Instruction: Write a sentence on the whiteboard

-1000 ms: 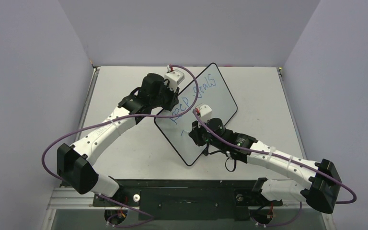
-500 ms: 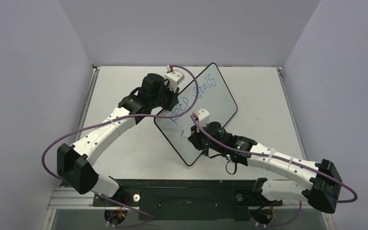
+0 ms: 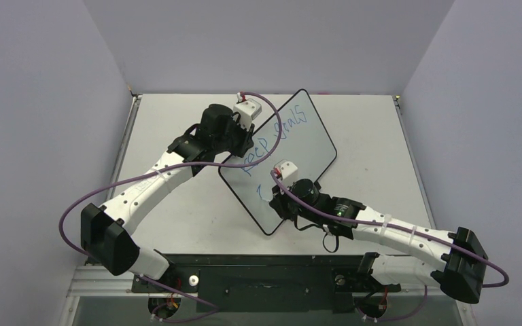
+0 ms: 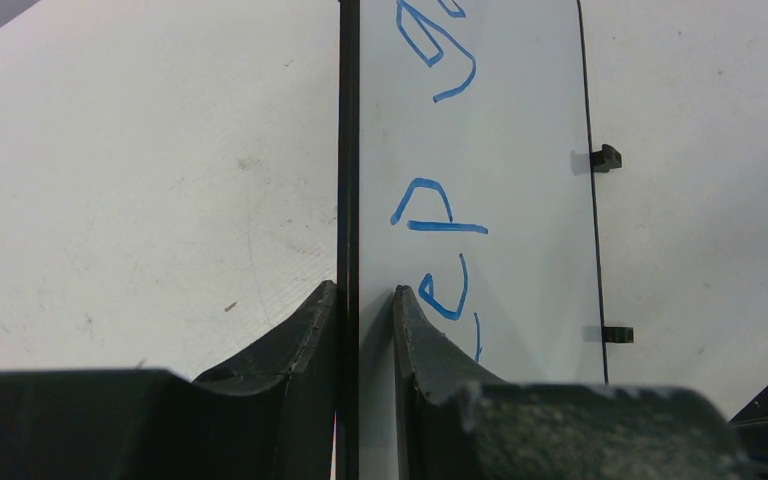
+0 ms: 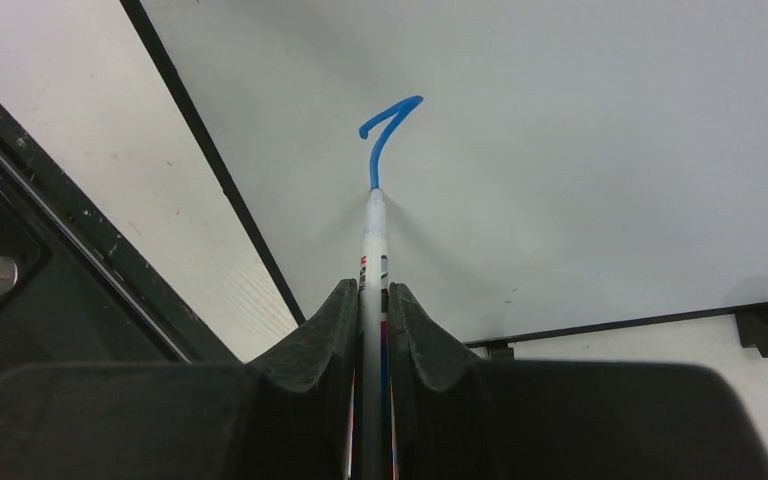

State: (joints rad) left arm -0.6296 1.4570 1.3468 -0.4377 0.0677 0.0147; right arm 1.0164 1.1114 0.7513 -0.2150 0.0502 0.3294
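On the whiteboard (image 3: 312, 153) I read the sentence (image 3: 276, 136) in uneven blue handwriting, roughly "keeP goalS". It runs in one line along the board's long left edge. Under its first word, close to the short near edge, stands one lone blue stroke (image 5: 388, 128) shaped like a "1". The label (image 5: 370, 268) on my marker (image 5: 374, 225) carries red and blue print, too small to read.

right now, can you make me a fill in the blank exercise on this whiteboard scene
1. The left gripper is shut on the thin ____ rim of the whiteboard.
2. The right gripper holds a marker whose tip ends a ____ stroke.
3. One line of lettering is written, so this stroke starts the ____ line.
Missing words: black; blue; second.
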